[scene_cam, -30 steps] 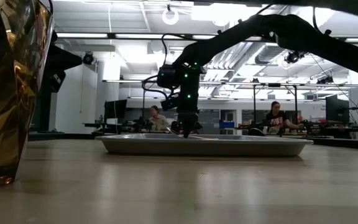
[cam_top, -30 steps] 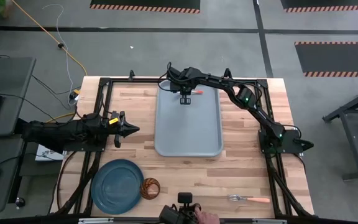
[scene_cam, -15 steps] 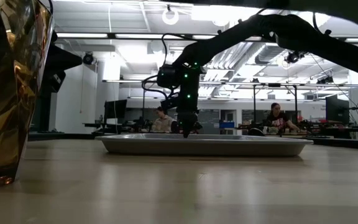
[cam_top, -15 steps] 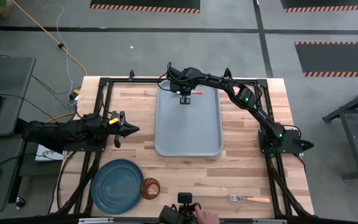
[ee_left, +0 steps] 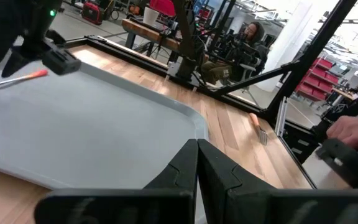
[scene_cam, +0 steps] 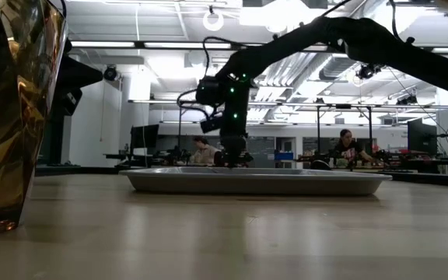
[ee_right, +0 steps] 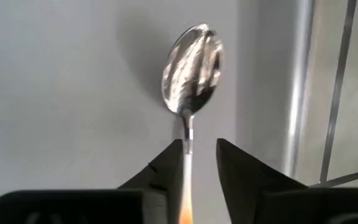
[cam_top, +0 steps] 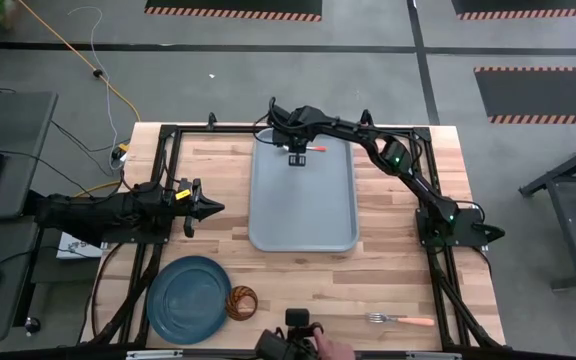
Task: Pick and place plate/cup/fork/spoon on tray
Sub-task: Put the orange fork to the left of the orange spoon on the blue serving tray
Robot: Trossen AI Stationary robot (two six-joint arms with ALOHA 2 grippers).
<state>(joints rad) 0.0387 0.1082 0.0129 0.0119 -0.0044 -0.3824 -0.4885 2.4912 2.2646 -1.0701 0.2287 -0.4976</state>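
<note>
The spoon (ee_right: 190, 68) lies on the tray (cam_top: 303, 215) at its far end, between the right gripper's (cam_top: 296, 156) slightly parted fingers. The left gripper (cam_top: 206, 208), fingers closed, waits beside the tray. Plate (cam_top: 188, 297), cup (cam_top: 241, 302) and fork (cam_top: 402, 320) sit on the worktop (cam_top: 388, 260) nearer its front edge.

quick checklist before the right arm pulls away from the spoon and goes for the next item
1. Spoon lying on the tray: ok, it rests at the tray's far end, orange handle toward the right.
2. Right gripper let go of the spoon: ok, its fingers stand apart on either side of the handle.
3. Left gripper out of the way: ok, shut and parked left of the tray.
4. Fork reachable: ok, alone on the table's near right.
5. Plate and cup not yet on the tray: ok, both near left; whether they touch, cannot tell.
</note>
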